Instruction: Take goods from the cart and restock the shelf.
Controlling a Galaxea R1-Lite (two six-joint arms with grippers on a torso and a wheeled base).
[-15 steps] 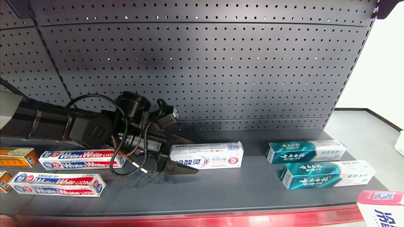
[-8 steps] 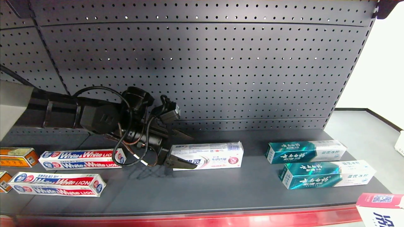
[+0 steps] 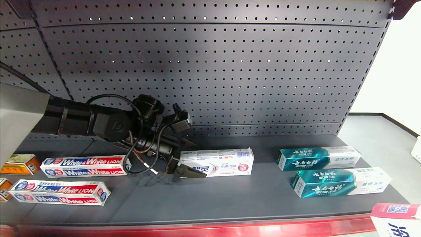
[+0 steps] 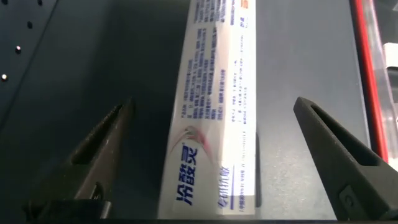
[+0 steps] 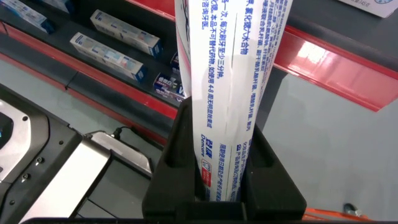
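Head view: the left claw (image 3: 195,159) sits left of centre, low over the shelf (image 3: 210,204). Its fingers are spread wide to either side of the left end of the white box (image 3: 223,161). That box lies flat on the shelf at mid-frame, long side facing the front edge. Two teal boxes (image 3: 317,158) lie well apart from it to the right, and two red-and-white boxes (image 3: 84,166) lie at lower left. A pink-topped box (image 3: 396,219) pokes in at the lower right corner.

Left wrist view: the white box runs up the centre of the frame, with one dark finger (image 4: 102,155) at lower left and the other at lower right. Both stand clear of its sides, so nothing is gripped.

Right wrist view: the right claw (image 5: 224,155) is clamped on a long carton (image 5: 227,74) that stands up the middle of the frame. A red shelf edge (image 5: 336,68) and the floor lie behind it. This may be the pink-topped box.

Handling: these look like light, thin card cartons. They should be stiff along their length, but the walls would dent under a hard pinch, and the glossy print is probably slick. The best hold is likely across the narrow width with modest force. An end grip such as the right claw's could let the far end swing or sag.
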